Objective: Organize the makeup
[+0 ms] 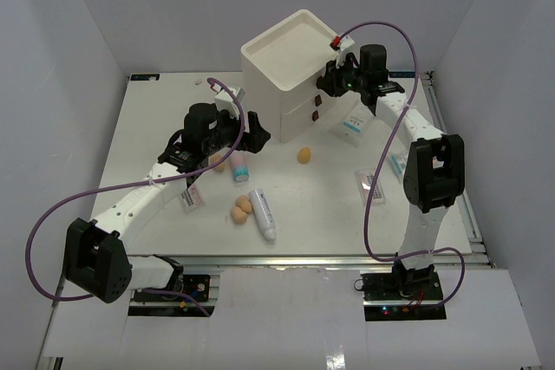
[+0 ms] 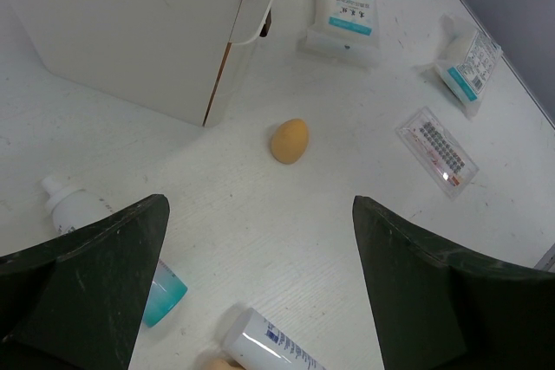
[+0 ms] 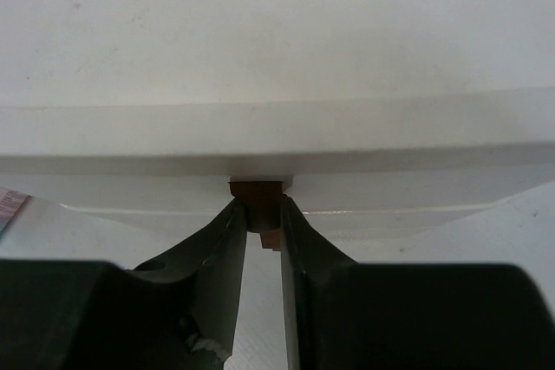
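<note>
The white desk (image 1: 329, 223) carries everything; at its far side stands the white drawer box (image 1: 282, 67), with all drawers shut as far as I can see; the left end effector (image 2: 260, 283) hovers released, its jaws wide apart, above the middle of the desk and grasps nothing; none of the makeup is put away yet; the white tube (image 1: 263, 214) lies near the front, and the tube with the teal cap (image 1: 238, 165) lies just under the left arm; the flat sachets (image 1: 353, 125) are spread to the right of the box and along the right side, one more on the left; the tan sponges (image 1: 241, 210) lie as a pair beside the white tube, and a single one is apart in front of the box; smallest is the brown handle (image 3: 258, 192) of the top drawer, and the right end effector (image 3: 260, 214) is clenched on it from both sides; I judge the step is opening this drawer; the next move calls for a straight pull outward, gently, so the light box does not slide or tip
</note>
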You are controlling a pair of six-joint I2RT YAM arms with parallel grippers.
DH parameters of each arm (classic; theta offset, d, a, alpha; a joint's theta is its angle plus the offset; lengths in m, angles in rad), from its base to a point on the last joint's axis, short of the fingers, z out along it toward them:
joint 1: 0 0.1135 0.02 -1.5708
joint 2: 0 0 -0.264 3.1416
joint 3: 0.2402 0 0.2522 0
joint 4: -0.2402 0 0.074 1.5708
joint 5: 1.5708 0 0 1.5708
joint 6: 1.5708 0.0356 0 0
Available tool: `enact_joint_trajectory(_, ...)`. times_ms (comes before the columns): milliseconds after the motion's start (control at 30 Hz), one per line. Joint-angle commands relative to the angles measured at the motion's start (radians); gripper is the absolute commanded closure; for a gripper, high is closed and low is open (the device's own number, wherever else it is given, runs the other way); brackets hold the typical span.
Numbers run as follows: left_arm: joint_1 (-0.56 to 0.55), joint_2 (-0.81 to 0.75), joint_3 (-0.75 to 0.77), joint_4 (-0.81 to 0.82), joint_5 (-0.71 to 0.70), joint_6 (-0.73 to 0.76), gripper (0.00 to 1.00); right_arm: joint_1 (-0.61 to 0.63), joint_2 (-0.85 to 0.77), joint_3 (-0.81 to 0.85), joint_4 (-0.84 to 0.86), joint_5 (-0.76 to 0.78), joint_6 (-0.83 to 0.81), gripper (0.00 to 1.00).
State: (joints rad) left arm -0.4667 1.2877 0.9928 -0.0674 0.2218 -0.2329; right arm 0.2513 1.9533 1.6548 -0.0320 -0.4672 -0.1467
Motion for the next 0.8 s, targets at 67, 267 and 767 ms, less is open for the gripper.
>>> enact_joint_trajectory(67, 0.005, -0.027, 0.006, 0.008, 0.002, 0.007, 0.02, 0.002, -0.038, -0.024, 0.088, 0.014, -0.005, 0.89)
enact_joint_trajectory(267, 0.005, -0.035, 0.006, 0.008, 0.002, 0.009, 0.02, -0.002, -0.090, -0.102, 0.107, 0.025, -0.011, 0.92)
enact_joint_trajectory(767, 0.005, -0.047, 0.004, 0.011, 0.014, 0.005, 0.02, -0.110, -0.420, -0.492, 0.131, -0.031, -0.036, 0.92)
